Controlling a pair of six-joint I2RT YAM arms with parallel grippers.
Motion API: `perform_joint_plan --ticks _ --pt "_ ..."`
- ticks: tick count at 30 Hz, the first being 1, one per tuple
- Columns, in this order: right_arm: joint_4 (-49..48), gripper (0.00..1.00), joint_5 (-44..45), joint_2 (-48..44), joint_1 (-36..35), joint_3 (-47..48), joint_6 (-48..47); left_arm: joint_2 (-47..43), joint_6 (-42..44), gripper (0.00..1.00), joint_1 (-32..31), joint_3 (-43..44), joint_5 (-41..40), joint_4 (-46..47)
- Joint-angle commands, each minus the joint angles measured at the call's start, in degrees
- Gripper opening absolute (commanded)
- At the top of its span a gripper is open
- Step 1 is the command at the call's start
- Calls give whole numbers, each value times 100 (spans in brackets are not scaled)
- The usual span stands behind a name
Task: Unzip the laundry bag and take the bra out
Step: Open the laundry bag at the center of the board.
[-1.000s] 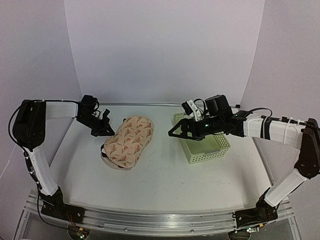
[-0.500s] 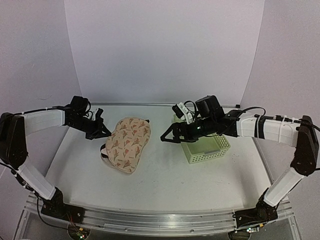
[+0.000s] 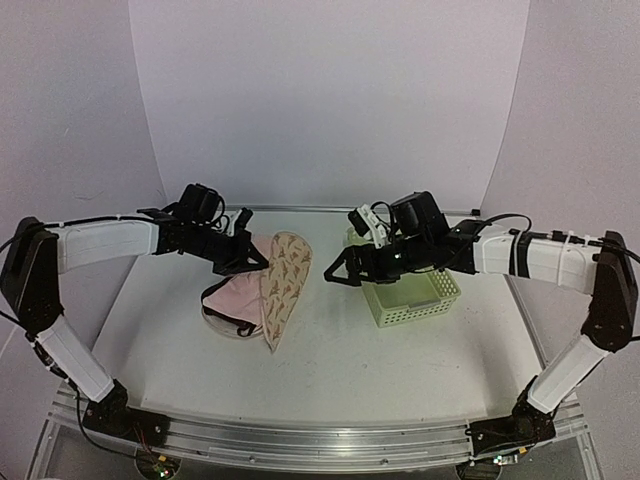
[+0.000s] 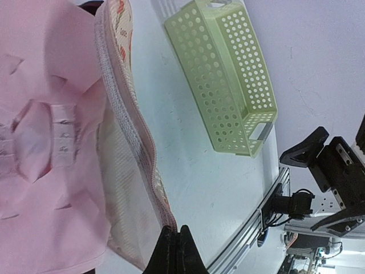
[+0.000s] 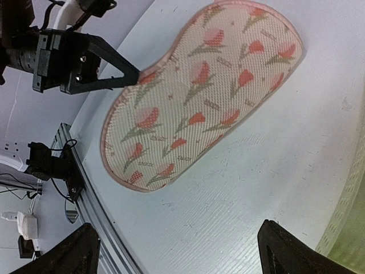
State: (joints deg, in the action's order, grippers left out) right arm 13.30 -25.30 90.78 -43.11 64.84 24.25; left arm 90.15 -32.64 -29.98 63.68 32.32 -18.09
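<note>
Top view: the laundry bag (image 3: 283,285) sits left of centre on the white table (image 3: 400,350). Its patterned half stands on edge, long axis running far to near, over the white table.

Left wrist: the left gripper (image 4: 174,251) is pinched together on the bag's rim.

Right wrist: the right gripper (image 5: 177,240) has its fingers spread wide, facing the patterned side.

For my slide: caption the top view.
Left gripper holds one half of the laundry bag raised; right gripper hovers open by the basket.
</note>
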Motion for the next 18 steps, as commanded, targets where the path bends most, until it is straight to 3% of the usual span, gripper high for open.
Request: perform_joint_plan --ticks 1,10,15,18 --pt "-74 98 457 -578 5 -72 -15 656 -244 0 -470 767 -119 483" --pt "75 98 1150 -1333 5 -376 -5 1734 -471 2 -841 1541 -146 685" --pt "241 98 1384 -1553 5 -427 -51 2064 -529 17 -979 1781 -35 708" --pt "350 98 1527 -1607 5 -424 -71 2145 -509 33 -1047 1954 80 710"
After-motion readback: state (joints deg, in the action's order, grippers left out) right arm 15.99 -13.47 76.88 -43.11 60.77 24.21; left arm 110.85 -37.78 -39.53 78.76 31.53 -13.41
